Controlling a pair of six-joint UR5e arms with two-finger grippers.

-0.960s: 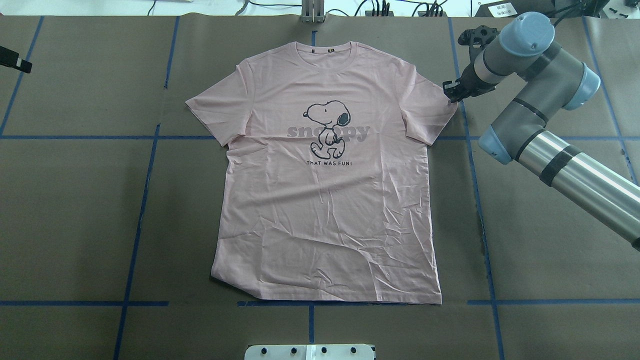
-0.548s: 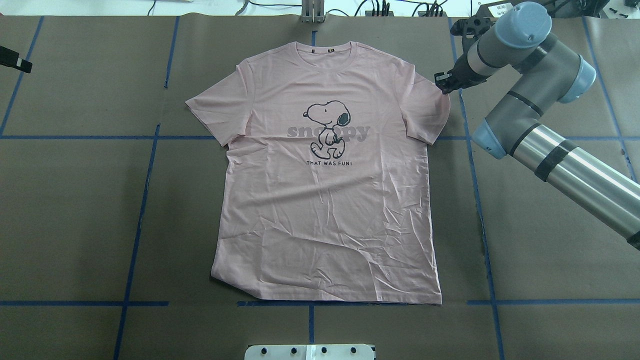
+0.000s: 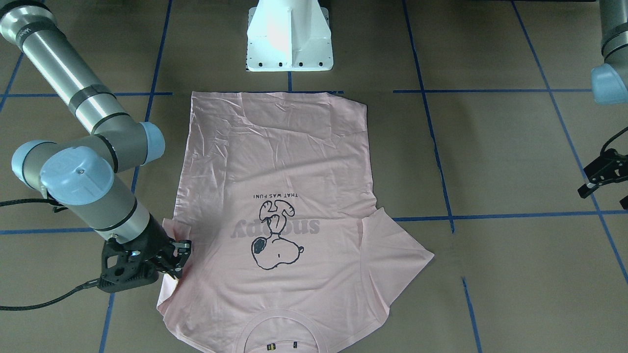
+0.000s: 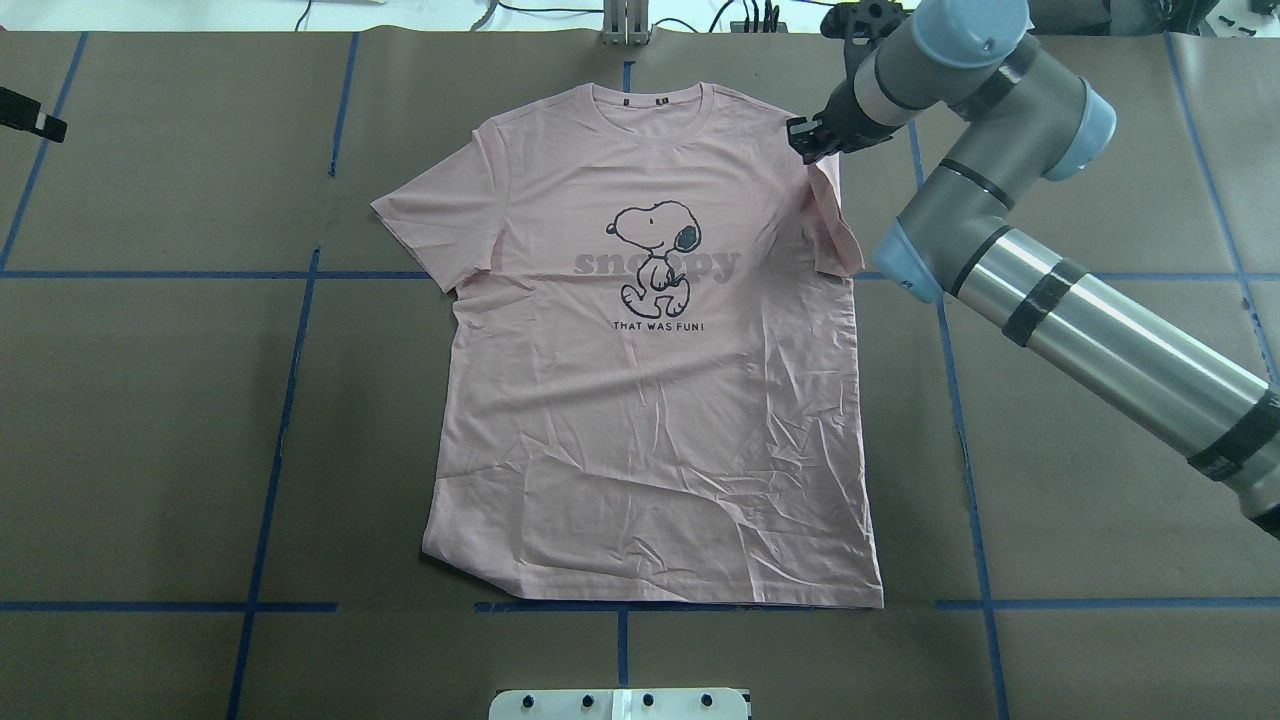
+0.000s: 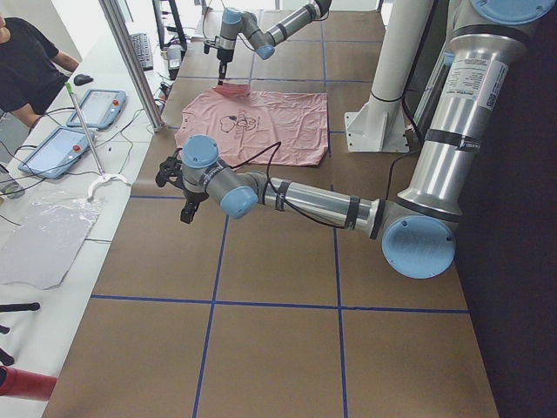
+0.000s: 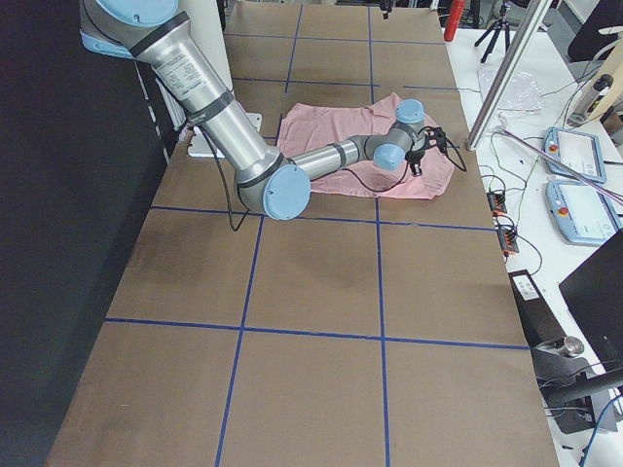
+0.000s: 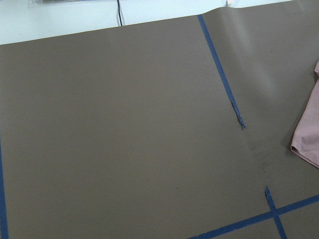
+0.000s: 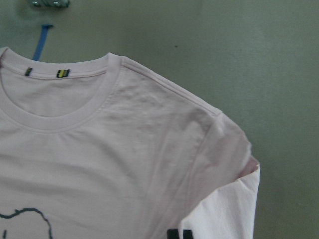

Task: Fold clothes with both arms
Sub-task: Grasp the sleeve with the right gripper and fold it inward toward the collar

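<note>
A: Find the T-shirt (image 4: 650, 430) first.

B: Spread flat on the brown table (image 4: 150, 400), print up, collar (image 4: 655, 100) at the far edge from the robot's base. Laid square like that, probably, to give straight fold lines.

A: And held by the right gripper (image 4: 810, 142)?

B: Clamped tight on the hem of the sleeve (image 4: 832, 228) on that side, close by the shoulder seam. Lifted off the table and turned inward, underside showing, over the edge of the body. Gripped at the hem, most likely, to let the whole sleeve hinge at the seam.

A: Looks like the first fold, then.

B: Seems so: hardly begun, with the other sleeve (image 4: 430, 215) out flat and the body unfolded.

A: Check the left gripper (image 3: 603, 189).

B: Hanging well apart from the cloth, off past the other sleeve, jaws apparently spread and holding nothing. Placed out of the way, presumably, until needed for the matching side.

A: Worth watching for?

B: Dragging the shoulder along with the sleeve; thin cotton, creased low down, apt to bunch instead of hinging cleanly.
</note>
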